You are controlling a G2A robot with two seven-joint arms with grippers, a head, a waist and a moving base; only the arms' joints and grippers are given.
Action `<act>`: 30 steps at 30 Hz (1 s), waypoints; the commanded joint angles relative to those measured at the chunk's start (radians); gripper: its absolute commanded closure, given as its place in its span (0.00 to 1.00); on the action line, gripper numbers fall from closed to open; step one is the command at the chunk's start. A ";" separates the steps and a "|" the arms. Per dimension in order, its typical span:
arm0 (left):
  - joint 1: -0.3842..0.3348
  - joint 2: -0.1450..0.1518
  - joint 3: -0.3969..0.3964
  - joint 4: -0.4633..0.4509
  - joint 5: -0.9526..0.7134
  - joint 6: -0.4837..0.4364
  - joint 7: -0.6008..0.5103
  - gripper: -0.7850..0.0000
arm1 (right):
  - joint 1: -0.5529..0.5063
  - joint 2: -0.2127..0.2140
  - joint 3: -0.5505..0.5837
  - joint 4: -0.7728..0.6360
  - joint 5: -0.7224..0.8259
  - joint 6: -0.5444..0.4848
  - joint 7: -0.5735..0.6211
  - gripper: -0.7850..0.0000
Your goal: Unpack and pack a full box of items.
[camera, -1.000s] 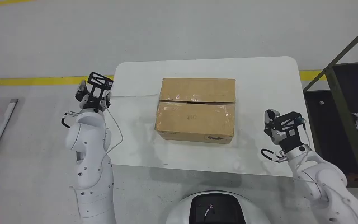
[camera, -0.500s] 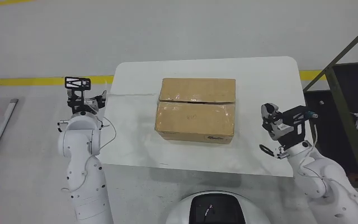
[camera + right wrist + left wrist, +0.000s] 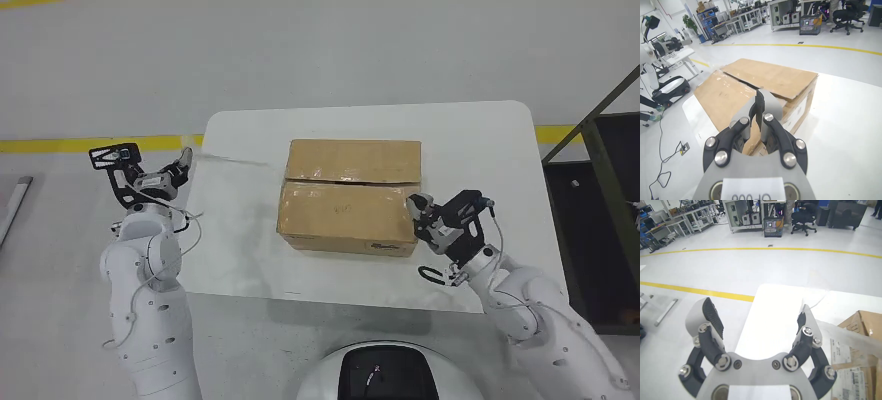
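The brown cardboard box (image 3: pixel 350 195) lies in the middle of the white table (image 3: pixel 480 150), its top flaps closed with a narrow gap along the seam (image 3: pixel 742 81). My left gripper (image 3: pixel 183 160) hangs open just off the table's left edge. A clear strip of tape (image 3: pixel 838 330) clings to one of its fingers (image 3: pixel 806 317) and stretches across to the box (image 3: pixel 865 323). My right gripper (image 3: pixel 417 208) is shut with nothing in it. It is at the box's right end near the front corner, its fingertips (image 3: pixel 759 94) level with the box top (image 3: pixel 772 77).
A dark metal rack (image 3: pixel 600 180) stands right of the table. A yellow line (image 3: pixel 60 145) crosses the floor on the left. Another white robot (image 3: pixel 668 87) and floor cables (image 3: pixel 664 155) are off the table's left side. Bare table lies right of and behind the box.
My left arm has turned its gripper in place, off the table's edge, and a tape strip now stretches from it to the box. My right gripper has moved left to the box's right end.
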 commanded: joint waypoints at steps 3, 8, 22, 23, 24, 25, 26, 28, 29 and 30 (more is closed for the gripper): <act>-0.007 0.003 -0.004 0.007 -0.065 -0.004 0.025 0.00 | 0.021 -0.004 -0.025 0.035 -0.007 0.015 0.009 1.00; -0.015 0.006 -0.011 0.014 -0.146 -0.010 0.040 0.00 | 0.030 -0.005 -0.036 0.046 -0.025 0.025 0.013 1.00; -0.026 0.019 -0.021 0.009 -0.276 0.002 0.087 0.00 | 0.044 -0.007 -0.046 0.061 -0.043 0.050 0.028 1.00; -0.025 0.021 -0.019 0.009 -0.276 0.004 0.086 0.00 | 0.045 -0.007 -0.046 0.062 -0.043 0.052 0.027 1.00; -0.025 0.022 -0.019 0.007 -0.278 0.006 0.085 0.00 | 0.045 -0.007 -0.046 0.063 -0.043 0.053 0.028 1.00; -0.025 0.023 -0.019 0.006 -0.282 0.009 0.084 0.00 | 0.046 -0.007 -0.045 0.063 -0.044 0.054 0.028 1.00; -0.025 0.024 -0.018 0.004 -0.281 0.010 0.082 0.00 | 0.046 -0.007 -0.044 0.063 -0.044 0.055 0.028 1.00; -0.024 0.027 -0.017 0.001 -0.282 0.016 0.077 0.00 | 0.046 -0.007 -0.042 0.063 -0.045 0.056 0.027 1.00; -0.023 0.028 -0.017 -0.001 -0.278 0.018 0.073 0.00 | 0.046 -0.007 -0.041 0.063 -0.046 0.056 0.027 1.00; -0.023 0.030 -0.017 -0.004 -0.272 0.018 0.067 0.00 | 0.047 -0.007 -0.039 0.063 -0.045 0.057 0.027 1.00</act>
